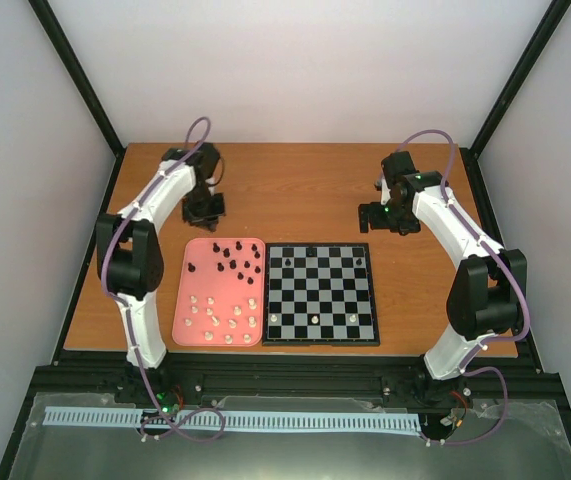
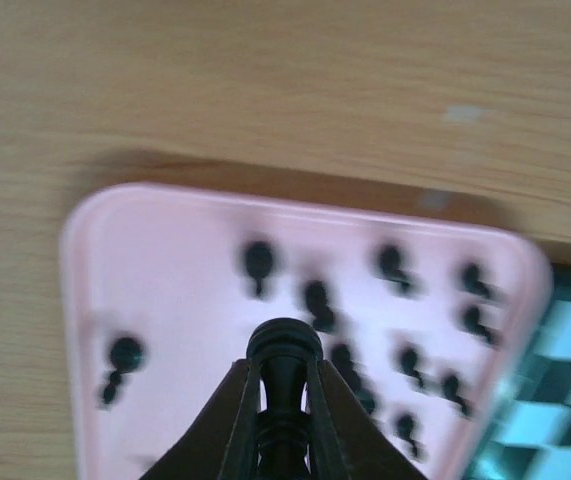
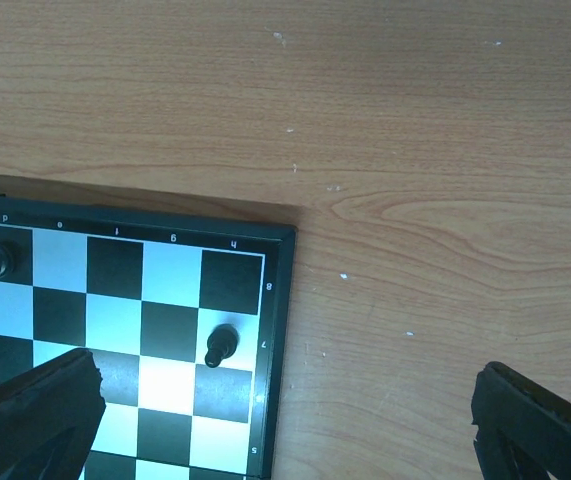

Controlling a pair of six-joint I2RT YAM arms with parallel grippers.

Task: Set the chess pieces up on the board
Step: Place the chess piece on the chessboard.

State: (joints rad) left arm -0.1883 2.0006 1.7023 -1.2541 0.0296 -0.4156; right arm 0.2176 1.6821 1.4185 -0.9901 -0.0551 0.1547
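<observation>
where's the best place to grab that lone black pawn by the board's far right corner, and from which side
Come straight down with the open right gripper and close on the black pawn at its narrow body, just under the round head. It looks upright and the board right around it is bare, so there should be room on either side.

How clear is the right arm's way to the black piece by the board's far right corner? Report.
Probably clear: its open fingers hang near that piece, alone by the board's edge, nothing between.
</observation>
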